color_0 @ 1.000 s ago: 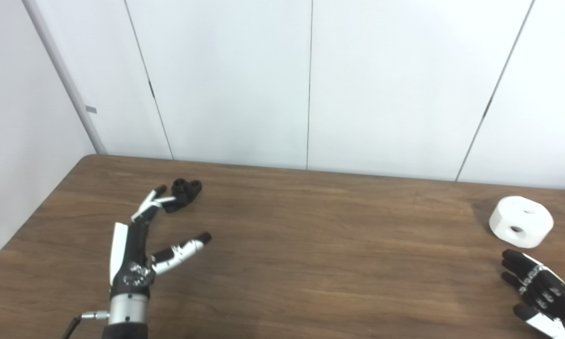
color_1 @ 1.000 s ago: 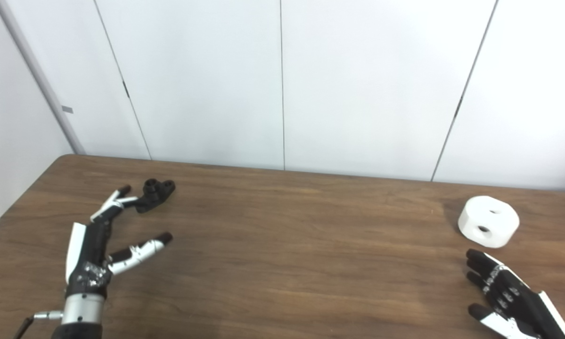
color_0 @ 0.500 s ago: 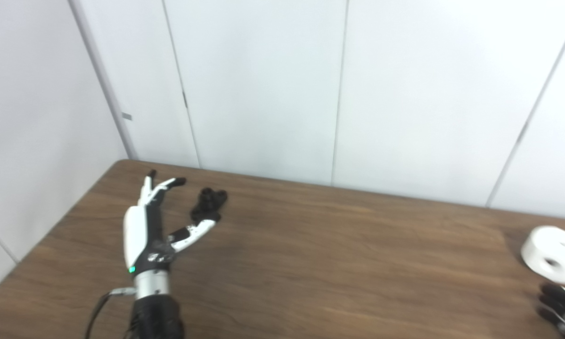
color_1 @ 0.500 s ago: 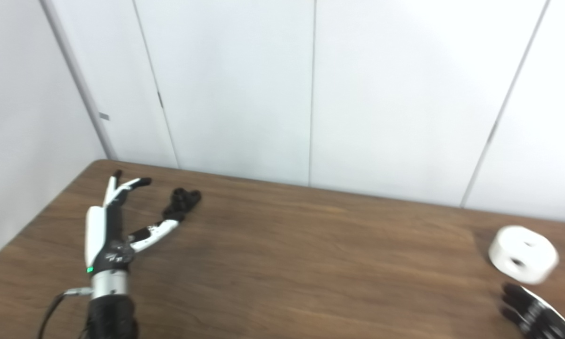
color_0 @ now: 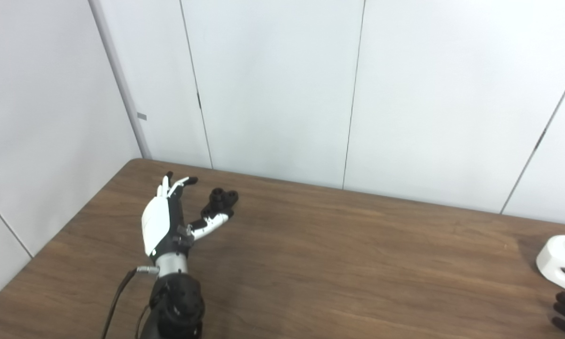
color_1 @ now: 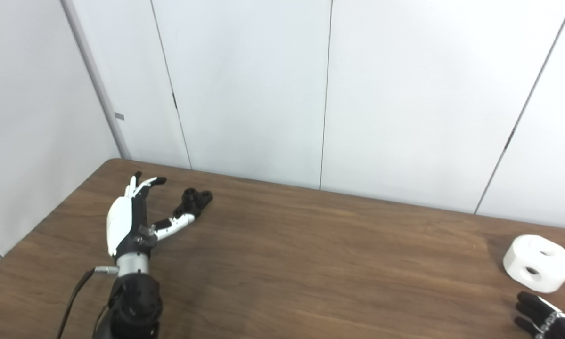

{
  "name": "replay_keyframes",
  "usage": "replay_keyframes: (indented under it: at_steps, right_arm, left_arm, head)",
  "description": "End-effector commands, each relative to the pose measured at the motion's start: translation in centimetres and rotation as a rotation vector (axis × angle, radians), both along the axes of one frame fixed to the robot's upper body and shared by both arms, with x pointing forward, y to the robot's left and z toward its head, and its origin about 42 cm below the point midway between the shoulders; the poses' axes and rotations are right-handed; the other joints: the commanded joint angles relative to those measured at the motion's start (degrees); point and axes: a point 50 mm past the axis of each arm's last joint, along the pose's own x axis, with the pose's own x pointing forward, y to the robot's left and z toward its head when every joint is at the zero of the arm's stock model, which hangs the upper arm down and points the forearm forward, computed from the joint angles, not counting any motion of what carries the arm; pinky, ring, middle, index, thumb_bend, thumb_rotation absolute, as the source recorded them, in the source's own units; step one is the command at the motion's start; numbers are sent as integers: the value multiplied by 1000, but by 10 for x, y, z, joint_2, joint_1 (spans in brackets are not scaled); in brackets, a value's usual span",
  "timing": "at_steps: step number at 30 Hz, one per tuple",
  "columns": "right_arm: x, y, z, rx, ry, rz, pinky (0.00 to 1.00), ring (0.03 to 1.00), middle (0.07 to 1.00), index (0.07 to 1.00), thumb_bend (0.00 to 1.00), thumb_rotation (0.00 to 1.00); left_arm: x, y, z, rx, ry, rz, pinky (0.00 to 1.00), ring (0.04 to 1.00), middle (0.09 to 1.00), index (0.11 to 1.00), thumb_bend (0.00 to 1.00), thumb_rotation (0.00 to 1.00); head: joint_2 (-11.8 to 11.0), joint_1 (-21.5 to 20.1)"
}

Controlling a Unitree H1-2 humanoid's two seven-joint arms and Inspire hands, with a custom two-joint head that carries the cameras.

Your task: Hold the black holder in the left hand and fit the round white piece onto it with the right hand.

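The small black holder (color_0: pixel 220 200) lies on the wooden table (color_0: pixel 339 263) near its far left corner. My left hand (color_0: pixel 165 221) stands open beside it, fingers raised to the holder's left and the thumb reaching up against its near side. The round white piece (color_1: pixel 538 262), with two holes, rests on the table at the far right. Only the dark fingertips of my right hand (color_1: pixel 541 316) show at the bottom right corner, just in front of the white piece and apart from it, holding nothing.
White wall panels (color_0: pixel 282 89) rise right behind the table's far edge. The table's left edge (color_0: pixel 70 226) runs close to my left hand. A cable (color_0: pixel 117 301) trails from the left wrist.
The camera has swung left, so everything sits further right in the picture. My left hand has moved forward alongside the holder, thumb now against it. The right hand has slid mostly out of view.
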Motion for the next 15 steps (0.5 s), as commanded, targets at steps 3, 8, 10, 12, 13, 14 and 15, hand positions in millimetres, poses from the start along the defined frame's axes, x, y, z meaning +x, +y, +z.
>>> replay_keyframes:
  at_steps: [3, 8, 10, 12, 13, 14, 15]
  right_arm:
    - [-11, -9, -11, 9, 47, -21, 901, 893, 878, 801, 923, 428]
    - [-13, -11, -10, 5, 47, -23, 901, 901, 882, 799, 911, 430]
    - [-14, -11, -9, 2, 48, -21, 897, 901, 882, 800, 918, 438]
    - [-14, -12, -9, 6, 47, -19, 902, 904, 886, 802, 909, 436]
    - [-15, -12, -9, 11, 49, -17, 906, 906, 889, 803, 908, 434]
    - [-15, -12, -9, 13, 49, -18, 912, 910, 892, 805, 902, 429]
    - [-16, -12, -8, 11, 49, -19, 911, 911, 892, 805, 909, 433]
  left_arm:
    - [19, 5, 23, 6, -47, 44, 1000, 1000, 1000, 817, 930, 268]
    - [30, 8, 15, -34, -16, 62, 1000, 1000, 1000, 819, 945, 274]
    - [33, 10, 11, -52, -9, 66, 1000, 1000, 1000, 819, 942, 268]
    - [36, 11, 8, -68, 2, 74, 1000, 1000, 1000, 821, 937, 257]
    - [37, 11, 7, -72, 6, 78, 1000, 1000, 1000, 824, 934, 253]
    - [38, 12, 5, -73, 13, 82, 1000, 1000, 1000, 824, 932, 250]
    - [40, 12, 4, -76, 21, 82, 1000, 1000, 1000, 825, 936, 250]
  head:
    - [0, 4]
    - [-1, 7]
    - [-2, 9]
    - [-1, 10]
    - [-1, 10]
    - [0, 11]
    - [0, 11]
